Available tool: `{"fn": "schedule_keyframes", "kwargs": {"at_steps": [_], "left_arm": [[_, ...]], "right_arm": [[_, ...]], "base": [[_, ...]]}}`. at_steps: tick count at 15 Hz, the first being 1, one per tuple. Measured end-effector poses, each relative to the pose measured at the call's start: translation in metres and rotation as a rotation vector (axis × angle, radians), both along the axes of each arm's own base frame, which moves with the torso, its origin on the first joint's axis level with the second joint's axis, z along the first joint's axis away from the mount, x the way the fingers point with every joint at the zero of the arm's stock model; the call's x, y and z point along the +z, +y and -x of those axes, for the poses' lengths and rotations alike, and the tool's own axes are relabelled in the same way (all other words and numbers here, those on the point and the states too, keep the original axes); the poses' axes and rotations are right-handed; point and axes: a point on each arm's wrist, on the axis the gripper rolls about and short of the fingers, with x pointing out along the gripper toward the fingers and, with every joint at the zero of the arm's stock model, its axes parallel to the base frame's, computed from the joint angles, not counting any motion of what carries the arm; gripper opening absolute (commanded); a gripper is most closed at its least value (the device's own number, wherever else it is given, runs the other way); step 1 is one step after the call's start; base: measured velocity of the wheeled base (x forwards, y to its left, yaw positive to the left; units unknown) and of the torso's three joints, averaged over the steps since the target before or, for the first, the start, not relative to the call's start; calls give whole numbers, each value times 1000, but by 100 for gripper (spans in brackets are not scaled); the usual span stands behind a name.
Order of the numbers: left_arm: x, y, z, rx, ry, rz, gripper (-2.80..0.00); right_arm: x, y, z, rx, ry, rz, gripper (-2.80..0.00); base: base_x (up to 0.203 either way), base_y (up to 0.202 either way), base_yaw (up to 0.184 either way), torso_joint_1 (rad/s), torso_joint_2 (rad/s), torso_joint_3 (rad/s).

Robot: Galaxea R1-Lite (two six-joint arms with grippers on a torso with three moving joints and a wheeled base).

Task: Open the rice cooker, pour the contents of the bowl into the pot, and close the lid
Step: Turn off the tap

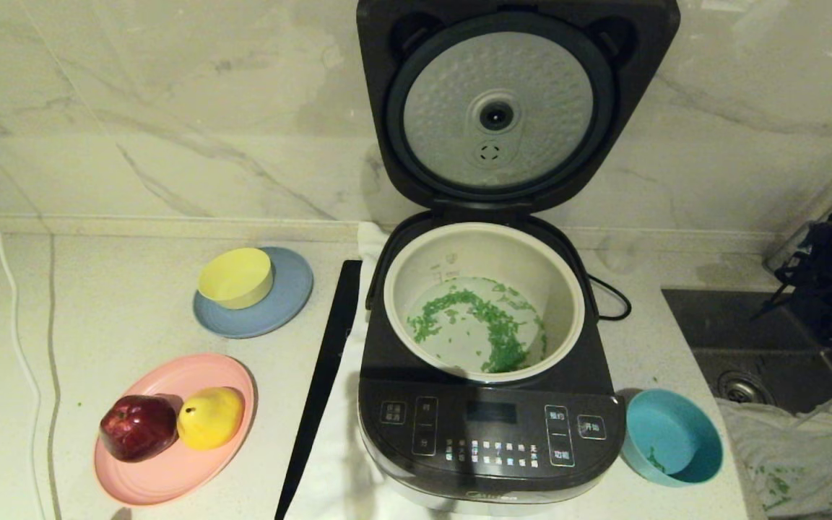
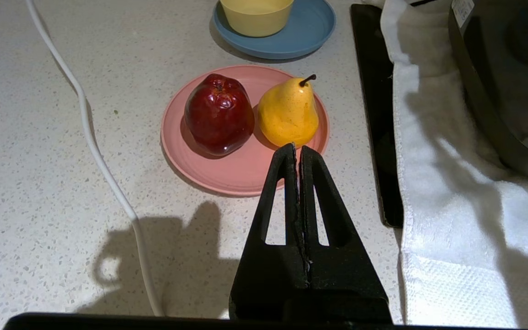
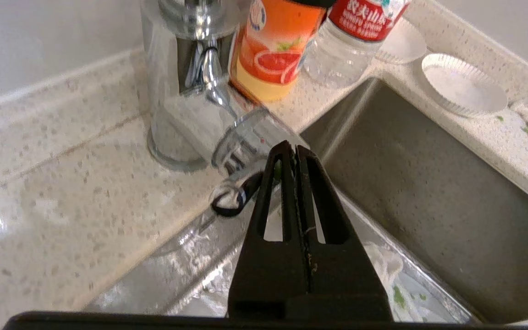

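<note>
Counter [image 1: 120,303]: pale speckled stone, marble wall behind, sink [image 1: 770,361] cut into its right end. Rice cooker [image 1: 492,426]: mid-counter toward the front edge, on a white towel [image 2: 452,192]. Lid [image 1: 499,108]: raised upright on its rear hinge, silver underside facing forward; by my reading the one step left is swinging it down. Pot [image 1: 484,300]: seated in the cooker, chopped green scattered across its floor. Bowl [image 1: 672,437]: just right of the cooker near the front edge, upright, nearly emptied. Right claw [image 3: 291,149]: pressed together, holding nothing, over the sink's corner by the tap [image 3: 190,87], so the lid lies up and to its left with open air between; the nearer arm. Left claw [image 2: 297,149]: pressed together, idle over the pink plate [image 2: 227,174] near the counter's front left.
</note>
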Motion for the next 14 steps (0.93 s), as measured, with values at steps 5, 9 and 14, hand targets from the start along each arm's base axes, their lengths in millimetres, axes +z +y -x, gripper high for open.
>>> {"fn": "schedule_keyframes", "kwargs": {"at_steps": [5, 9, 14], "left_arm": [[0, 0, 0, 0, 1, 0, -280], [0, 0, 0, 0, 1, 0, -280], [0, 0, 0, 0, 0, 0, -280]], "right_arm": [[2, 6, -5, 12, -10, 5, -280], [1, 10, -7, 16, -2, 12, -280], [17, 25, 15, 30, 1, 4, -280]], "base": [[0, 0, 0, 0, 0, 0], [0, 0, 0, 0, 0, 0], [0, 0, 0, 0, 0, 0]]}}
